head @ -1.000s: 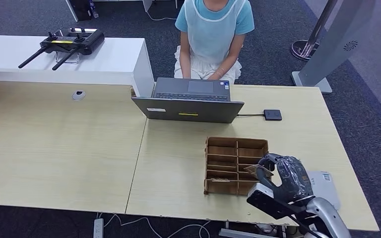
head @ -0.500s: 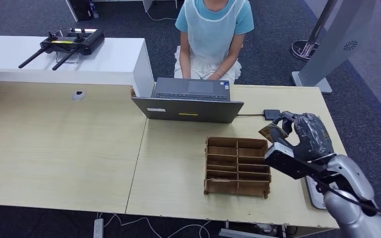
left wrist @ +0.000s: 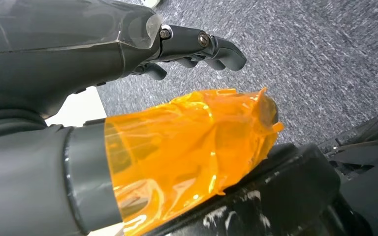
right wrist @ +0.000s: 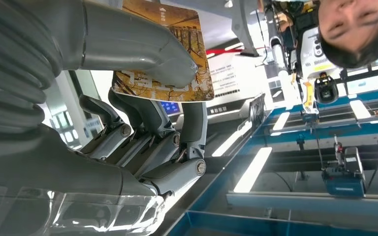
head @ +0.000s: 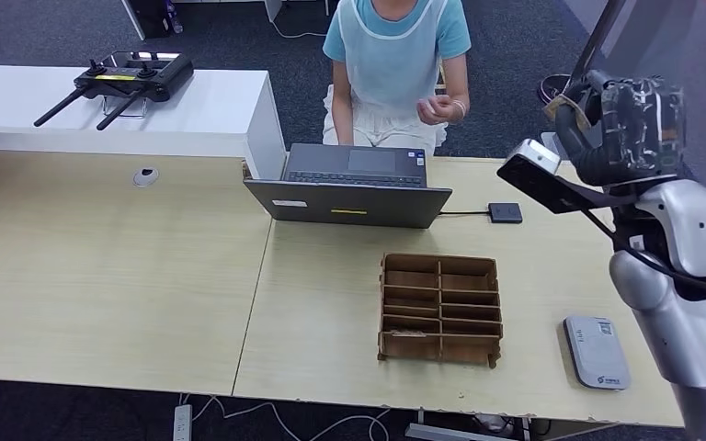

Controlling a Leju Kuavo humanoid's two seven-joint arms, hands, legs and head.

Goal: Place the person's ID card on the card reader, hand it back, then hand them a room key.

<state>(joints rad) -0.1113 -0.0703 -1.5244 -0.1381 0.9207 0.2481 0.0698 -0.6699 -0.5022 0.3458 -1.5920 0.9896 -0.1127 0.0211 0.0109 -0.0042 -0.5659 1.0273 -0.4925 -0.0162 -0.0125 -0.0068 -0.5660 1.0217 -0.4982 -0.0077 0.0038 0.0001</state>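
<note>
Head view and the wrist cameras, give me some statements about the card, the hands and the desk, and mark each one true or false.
1. The right hand pinches a card between its thumb and a finger. True.
2. The card lies on the white card reader. False: the reader's top is bare, and the card is up in the raised right hand.
3. The wooden divider box stands on the table between the laptop and the robot. True.
4. The person is gripping the card. False: their raised hand is apart from it.
5. The laptop is shut flat. False: it stands open, keyboard toward the person.
</note>
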